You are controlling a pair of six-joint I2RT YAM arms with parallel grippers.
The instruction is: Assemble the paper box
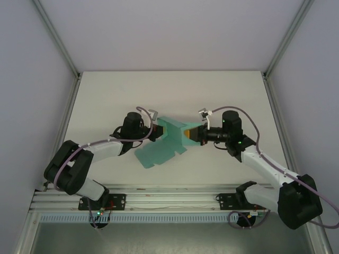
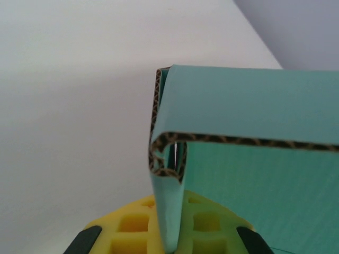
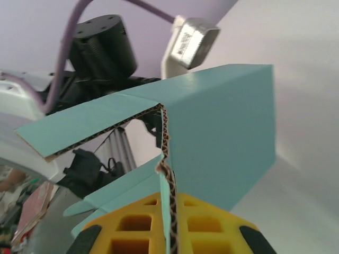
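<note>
Teal paper box (image 1: pixel 159 151) clamped by left end effector (image 1: pixel 158 132) and right end effector (image 1: pixel 198 134); camera label (image 3: pixel 189 41) blurred.

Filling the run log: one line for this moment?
paper box: partly folded, flaps open | left gripper: shut on one edge | right gripper: shut on opposite edge

The paper box (image 1: pixel 168 140) is standing in the middle of the table (image 1: pixel 169 95), clamped between the left tool (image 1: pixel 157 132) and the right tool (image 1: pixel 196 134), and is blocking the straight way between them. Beyond the paper box, the table is lying open up to the back wall (image 1: pixel 169 32). Either side of the paper box, the left arm (image 1: pixel 100 151) and right arm (image 1: pixel 259 161) are slanting across the near corners. Nearer than the paper box, a metal rail (image 1: pixel 169 198) is closing off the edge.
</note>
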